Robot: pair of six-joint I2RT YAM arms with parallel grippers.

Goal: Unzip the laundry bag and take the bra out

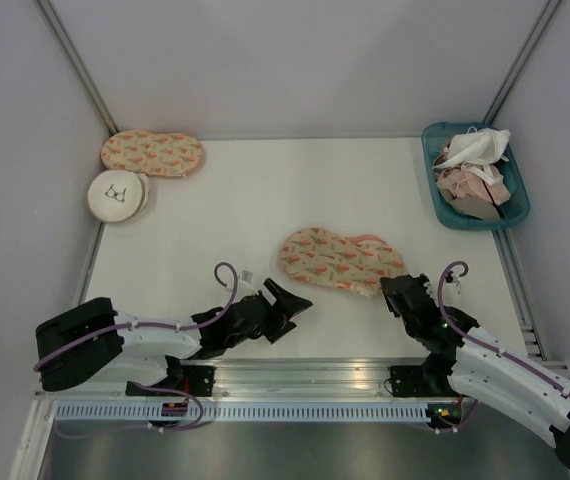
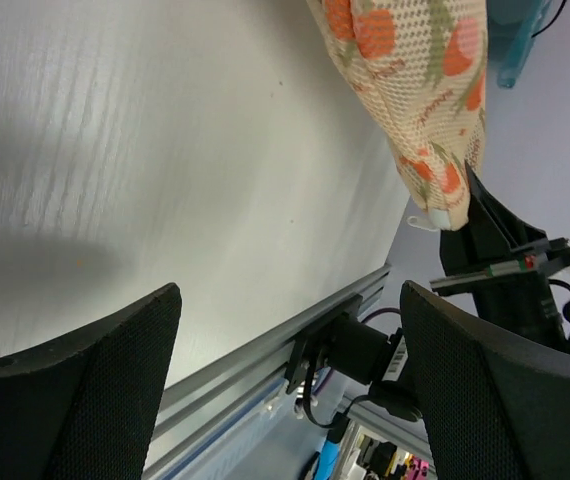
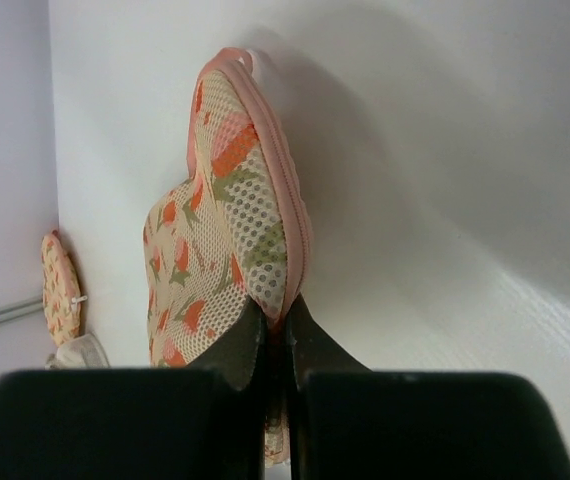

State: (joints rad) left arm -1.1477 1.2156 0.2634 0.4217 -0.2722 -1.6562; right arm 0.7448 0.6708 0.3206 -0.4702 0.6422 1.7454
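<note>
The right gripper (image 3: 275, 325) has its jaws pressed nearly together on the pink edging at the near-right end of the bag (image 3: 225, 230). Whether they've caught the zipper pull or only the trim, I can't tell from here. The left gripper (image 2: 290, 300) stands wide open with nothing between its fingers, low over the table (image 1: 215, 220) just off the bag's left end. The bag is in the middle of the table, its right end held up off it, looking closed. At the back left are a like-printed case (image 1: 152, 153) and a round white pouch (image 1: 118, 193), touching. A teal basket (image 1: 443, 205) of pale garments stands at the far right.
</note>
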